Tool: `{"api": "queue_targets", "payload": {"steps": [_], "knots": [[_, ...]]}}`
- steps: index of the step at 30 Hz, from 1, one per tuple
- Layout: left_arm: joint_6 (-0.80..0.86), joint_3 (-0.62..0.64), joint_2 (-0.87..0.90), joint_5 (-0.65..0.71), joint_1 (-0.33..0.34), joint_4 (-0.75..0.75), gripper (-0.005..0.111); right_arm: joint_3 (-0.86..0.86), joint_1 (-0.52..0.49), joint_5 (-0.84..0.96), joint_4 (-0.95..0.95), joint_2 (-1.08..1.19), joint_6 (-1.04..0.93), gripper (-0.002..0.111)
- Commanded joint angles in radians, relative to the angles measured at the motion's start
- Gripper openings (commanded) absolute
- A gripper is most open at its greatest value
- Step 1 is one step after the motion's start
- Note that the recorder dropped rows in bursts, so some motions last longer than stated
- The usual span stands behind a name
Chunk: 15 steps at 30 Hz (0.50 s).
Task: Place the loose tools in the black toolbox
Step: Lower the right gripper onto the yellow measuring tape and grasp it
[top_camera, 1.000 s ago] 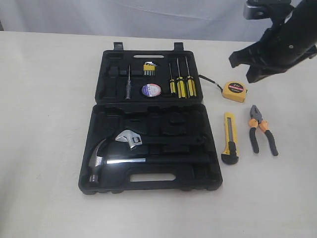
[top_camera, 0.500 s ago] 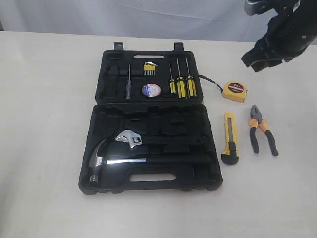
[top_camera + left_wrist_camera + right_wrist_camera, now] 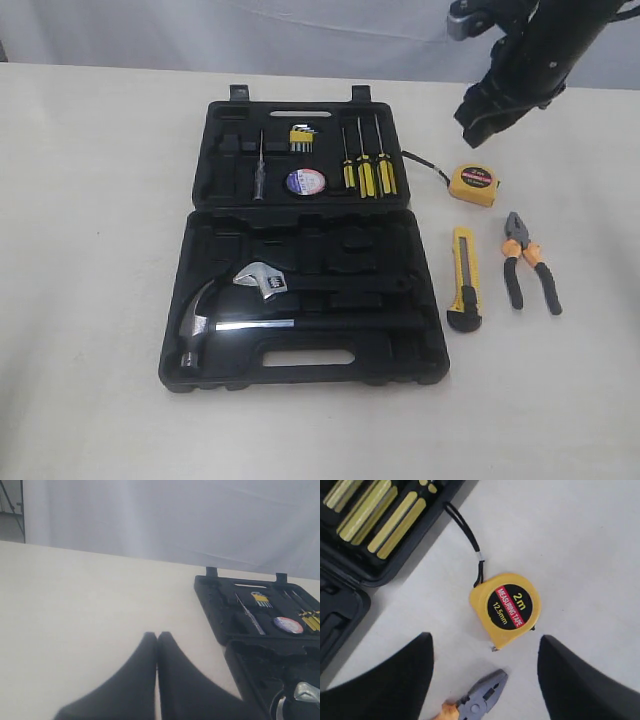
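Observation:
The black toolbox [image 3: 425, 370] lies open on the table. The small dark tape roll [image 3: 305, 181] sits in its lid and also shows in the left wrist view [image 3: 288, 625]. To the right of the box lie the yellow tape measure [image 3: 473, 184], the yellow-black utility knife [image 3: 464, 278] and the orange-and-black-handled pliers [image 3: 530, 262]. My right gripper [image 3: 482, 115] hangs above the tape measure [image 3: 505, 607], open and holding nothing [image 3: 485, 637]; the pliers' nose [image 3: 482, 700] lies below it. My left gripper [image 3: 157, 635] is shut with nothing in it, over bare table left of the box [image 3: 210, 595].
A chrome claw hammer [image 3: 215, 320] and an adjustable wrench [image 3: 262, 280] rest in the box's front half. Three yellow-handled screwdrivers [image 3: 365, 170] and hex keys [image 3: 302, 137] sit in the lid. The tape measure's black strap [image 3: 465, 530] reaches the box edge [image 3: 340, 605].
My right arm has shifted a little at about the same height, near the tape measure. The tools and the box have not moved.

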Motion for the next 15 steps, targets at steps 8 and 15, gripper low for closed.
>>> {"api": "queue_targets", "payload": {"steps": [8,15], "knots": [[-0.001,-0.005,0.004,0.001,-0.006,-0.004,0.0,-0.011,-0.009,-0.044,-0.042,0.129,-0.061,0.078],[-0.001,-0.005,0.004,0.001,-0.006,-0.004,0.0,-0.011,-0.009,-0.052,-0.073,0.165,-0.096,0.078]]}}
